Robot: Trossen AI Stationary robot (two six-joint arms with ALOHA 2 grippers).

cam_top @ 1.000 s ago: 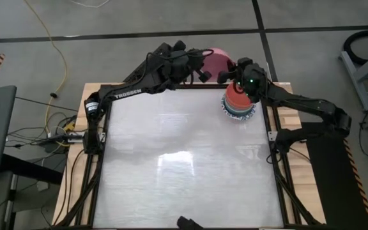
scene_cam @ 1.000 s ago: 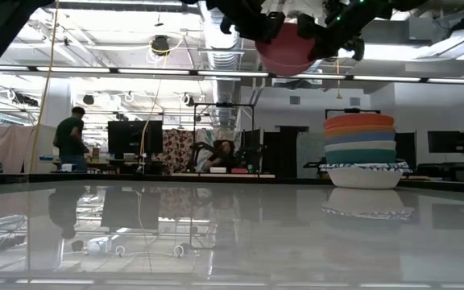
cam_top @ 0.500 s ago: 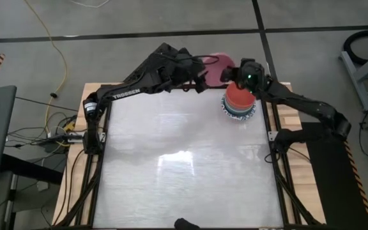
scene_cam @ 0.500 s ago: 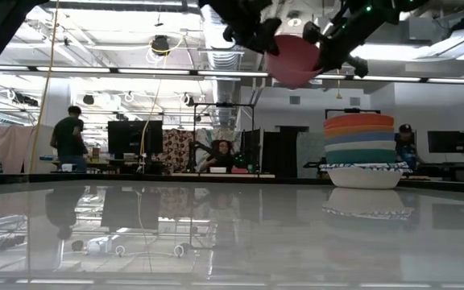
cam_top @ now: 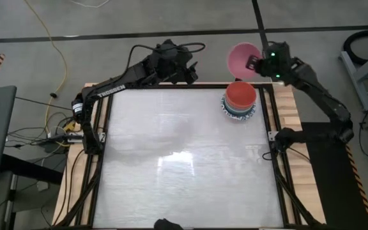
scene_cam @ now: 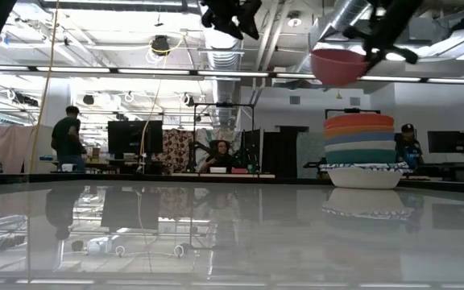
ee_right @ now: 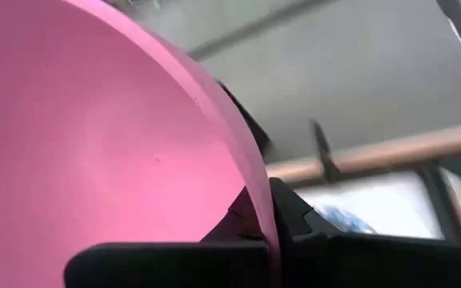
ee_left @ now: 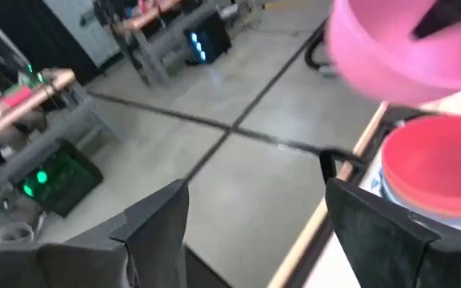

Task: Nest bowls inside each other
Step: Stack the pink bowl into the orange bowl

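Note:
A pink bowl [cam_top: 241, 59] [scene_cam: 341, 66] hangs in the air past the table's far edge, near the far right corner, with my right gripper [cam_top: 255, 62] shut on it. Just nearer stands a stack of nested bowls [cam_top: 239, 99] [scene_cam: 361, 149], red on top. Its lowest bowl, white with a blue-patterned rim [scene_cam: 365, 171], rests on the table. My left gripper [cam_top: 179, 66] [ee_left: 254, 232] stands open and empty over the far edge, left of the pink bowl [ee_left: 398, 40]. My right gripper pinches the pink bowl's rim [ee_right: 256, 196] on its right-hand side, one finger [ee_right: 290, 210] outside the wall and the other inside. It comes from the table's right, slanting down. The bowl is lifted clear, its opening up, above and beyond the stack.
The table's wide pale top [cam_top: 184, 160] lies bare in front of the stack. A dark frame rail [cam_top: 270, 121] runs along the right edge beside the stack. People and equipment show in the room beyond the far edge.
My left gripper has opened, let go of the pink bowl and drawn back toward the table's left. My right gripper, still shut on the bowl, has carried it toward the right edge and a little down, rolling so the bowl's opening faces up.

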